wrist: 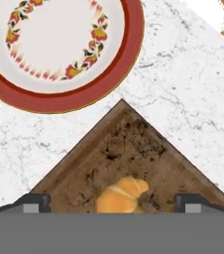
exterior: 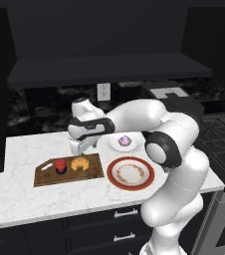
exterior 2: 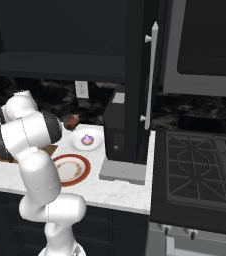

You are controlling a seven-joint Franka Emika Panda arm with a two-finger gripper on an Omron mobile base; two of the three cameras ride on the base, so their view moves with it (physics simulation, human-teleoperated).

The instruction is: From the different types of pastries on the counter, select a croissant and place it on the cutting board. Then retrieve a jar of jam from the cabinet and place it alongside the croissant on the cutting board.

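Jaws wide above croissant (wrist: 121, 194); plate (wrist: 59, 96) beyond

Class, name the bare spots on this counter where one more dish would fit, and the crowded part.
Free: the marble counter left of and in front of the cutting board. Crowded: the board's right side, where the red-rimmed plate and cupcake plate sit close.

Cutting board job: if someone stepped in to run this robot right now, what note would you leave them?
Gripper: open, holding nothing, above the cutting board.
Croissant: on the board.
Jar of jam: on the board, just beside the croissant.
Cupcake: on its white plate on the counter; red-rimmed plate beside the board.
Not done: a small brown item still sits behind the cupcake plate.
Left: pick up and place that item.
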